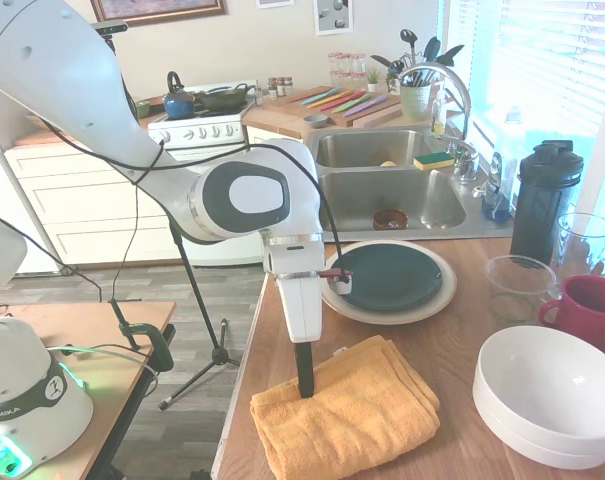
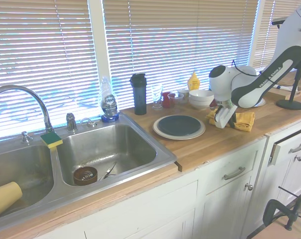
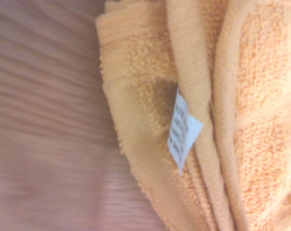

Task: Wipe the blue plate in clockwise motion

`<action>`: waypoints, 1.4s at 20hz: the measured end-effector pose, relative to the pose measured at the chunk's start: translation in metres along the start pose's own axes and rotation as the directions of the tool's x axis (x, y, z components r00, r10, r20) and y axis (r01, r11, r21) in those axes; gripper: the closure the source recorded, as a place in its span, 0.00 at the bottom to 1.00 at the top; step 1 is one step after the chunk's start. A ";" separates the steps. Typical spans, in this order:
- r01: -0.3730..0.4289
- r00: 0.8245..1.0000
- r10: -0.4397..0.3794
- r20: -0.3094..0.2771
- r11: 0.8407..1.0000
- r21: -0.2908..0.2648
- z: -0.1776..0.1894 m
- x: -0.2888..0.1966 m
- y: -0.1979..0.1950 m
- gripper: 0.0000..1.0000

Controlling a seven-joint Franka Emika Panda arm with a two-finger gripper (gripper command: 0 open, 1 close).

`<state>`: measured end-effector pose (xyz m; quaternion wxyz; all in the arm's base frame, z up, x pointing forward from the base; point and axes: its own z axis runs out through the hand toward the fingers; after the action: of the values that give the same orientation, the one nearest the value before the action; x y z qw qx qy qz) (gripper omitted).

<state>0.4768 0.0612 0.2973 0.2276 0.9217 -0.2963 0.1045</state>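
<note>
Honestly, can't tell if your jaws (image 1: pixel 304 388) have pinched the orange towel (image 1: pixel 357 420) yet, so grab a thick fold before heading to the blue plate (image 1: pixel 392 276).

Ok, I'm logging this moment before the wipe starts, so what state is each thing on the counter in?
blue plate: flat, stacked on the cream plate, not touched.
cream plate: flat on the counter under the blue plate.
orange towel: folded on the counter, gripper tip pressed into it.
gripper: pointing down at the towel's near edge.
white bowls: stacked, upright.
red mug: upright.
black shaker bottle: upright, lid on.
</note>
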 end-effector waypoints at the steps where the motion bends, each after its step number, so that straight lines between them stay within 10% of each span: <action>1: -0.011 0.999 0.011 0.032 1.000 0.024 -0.005 0.001 0.000 1.00; 12: -0.150 0.969 0.097 0.227 0.962 0.229 -0.091 0.034 0.011 1.00; 28: -0.185 0.970 0.110 0.217 0.912 0.367 -0.219 0.079 -0.036 1.00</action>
<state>0.5491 0.1533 0.5021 0.0046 0.9289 -0.3596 0.0884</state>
